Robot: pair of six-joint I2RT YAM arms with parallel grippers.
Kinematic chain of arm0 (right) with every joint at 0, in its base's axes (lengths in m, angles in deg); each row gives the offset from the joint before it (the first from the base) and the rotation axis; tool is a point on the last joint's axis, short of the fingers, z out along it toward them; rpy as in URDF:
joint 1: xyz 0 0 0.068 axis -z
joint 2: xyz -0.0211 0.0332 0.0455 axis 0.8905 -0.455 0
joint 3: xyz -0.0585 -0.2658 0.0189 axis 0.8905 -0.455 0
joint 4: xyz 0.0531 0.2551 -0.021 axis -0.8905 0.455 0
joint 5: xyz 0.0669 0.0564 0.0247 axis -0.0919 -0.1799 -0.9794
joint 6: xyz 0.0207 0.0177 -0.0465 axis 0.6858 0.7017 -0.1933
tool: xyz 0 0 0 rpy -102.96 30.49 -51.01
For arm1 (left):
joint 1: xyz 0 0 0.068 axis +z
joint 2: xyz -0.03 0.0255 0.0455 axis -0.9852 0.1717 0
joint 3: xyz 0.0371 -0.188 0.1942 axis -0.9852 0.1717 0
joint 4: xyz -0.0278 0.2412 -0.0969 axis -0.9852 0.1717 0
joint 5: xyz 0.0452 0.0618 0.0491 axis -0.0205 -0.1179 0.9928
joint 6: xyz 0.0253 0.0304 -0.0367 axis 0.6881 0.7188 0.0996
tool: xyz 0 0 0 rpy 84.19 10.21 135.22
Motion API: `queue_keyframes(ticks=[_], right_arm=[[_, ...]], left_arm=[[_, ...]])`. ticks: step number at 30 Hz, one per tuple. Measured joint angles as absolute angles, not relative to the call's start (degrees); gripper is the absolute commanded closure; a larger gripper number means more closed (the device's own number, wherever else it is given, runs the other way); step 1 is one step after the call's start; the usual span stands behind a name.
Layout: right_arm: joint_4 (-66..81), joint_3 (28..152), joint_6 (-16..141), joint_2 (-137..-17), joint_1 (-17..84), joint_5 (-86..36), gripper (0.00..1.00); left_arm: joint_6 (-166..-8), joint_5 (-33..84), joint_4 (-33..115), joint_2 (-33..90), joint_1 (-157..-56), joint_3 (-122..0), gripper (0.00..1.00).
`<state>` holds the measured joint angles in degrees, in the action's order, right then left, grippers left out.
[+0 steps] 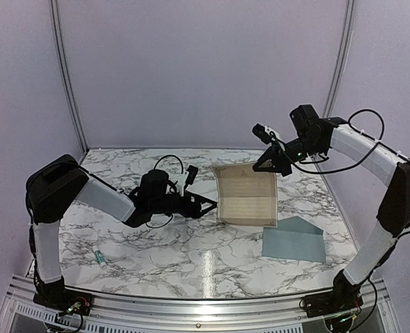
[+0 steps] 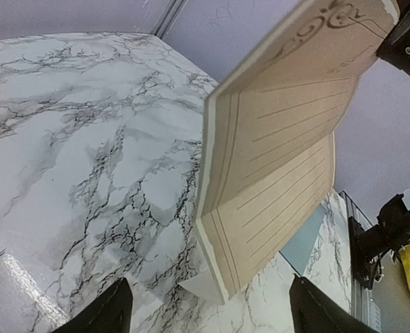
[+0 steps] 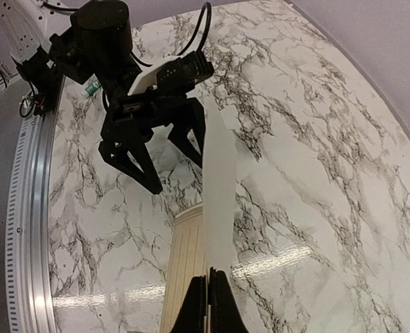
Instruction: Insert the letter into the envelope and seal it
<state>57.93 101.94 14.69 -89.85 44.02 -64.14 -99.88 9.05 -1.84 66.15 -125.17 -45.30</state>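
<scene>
The letter [image 1: 245, 196] is a cream lined sheet, creased across its middle. My right gripper [image 1: 269, 161] is shut on its far top corner and holds it raised; its lower edge rests on the table. The sheet also shows in the left wrist view [image 2: 274, 159] and edge-on in the right wrist view [image 3: 218, 194], where the right gripper [image 3: 208, 295] pinches it. My left gripper [image 1: 206, 203] is open and empty, just left of the letter's lower left edge; it also shows in the left wrist view [image 2: 208, 312]. The blue-grey envelope [image 1: 295, 240] lies flat right of the letter, flap open.
A small green and white tube [image 1: 101, 258] lies near the table's front left. The marble table [image 1: 156, 243] has walls at the back and sides. The metal rail [image 1: 191, 305] runs along the near edge.
</scene>
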Motion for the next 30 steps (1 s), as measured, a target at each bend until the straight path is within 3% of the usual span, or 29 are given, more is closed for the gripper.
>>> queue_keyframes(ticks=[12,30], right_arm=[[57.87,100.32,14.67,-89.85,44.02,-65.11,1.00],[56.97,100.17,14.77,-89.85,44.02,-65.11,1.00]], left_arm=[[-116.27,0.64,-24.75,79.79,-124.65,-48.86,0.43],[-123.46,-4.37,-30.26,83.40,-124.76,-51.83,0.71]])
